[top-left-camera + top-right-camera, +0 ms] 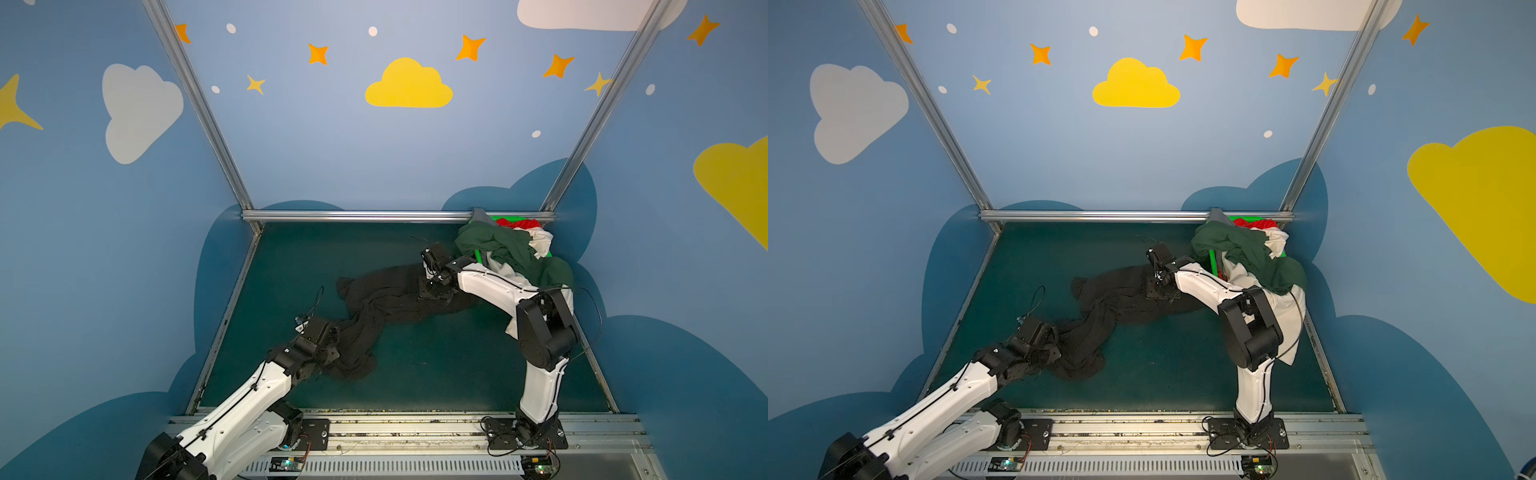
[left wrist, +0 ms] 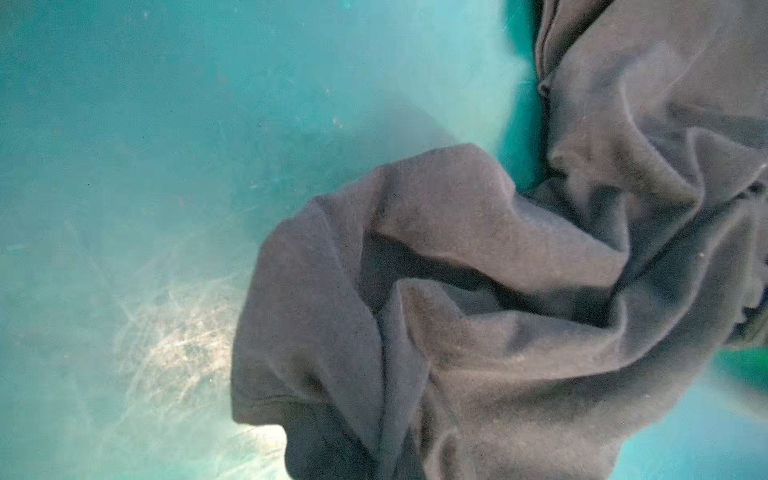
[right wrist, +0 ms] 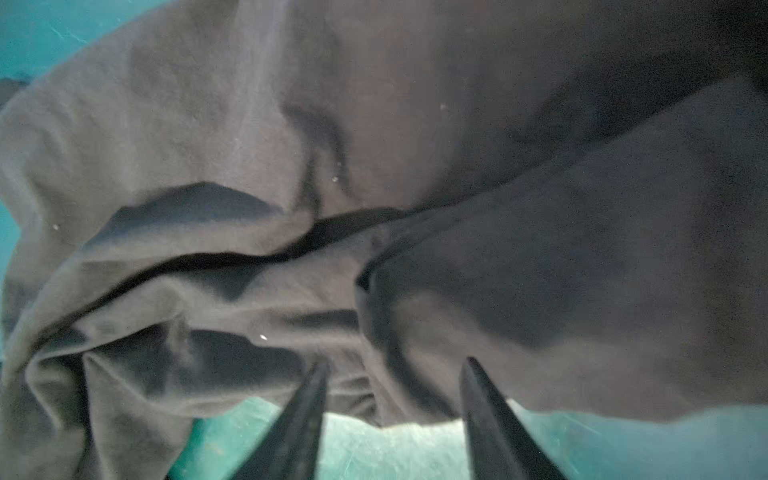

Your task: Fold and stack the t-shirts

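Black t-shirt [image 1: 386, 299] crumpled at centre of the table [image 1: 436, 365], trailing toward its near-left edge. Step: spreading, no fold yet. Left gripper [image 1: 330, 353] closed, apparently pinching the near end; fingertips hidden. Right gripper [image 3: 397, 361] parted at the cloth's edge, empty. Next: grasp a corner, pull taut. Sleeves, collar indistinguishable.

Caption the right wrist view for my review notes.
Right gripper, jaws apart, poised over the crumpled black t-shirt on the teal table.
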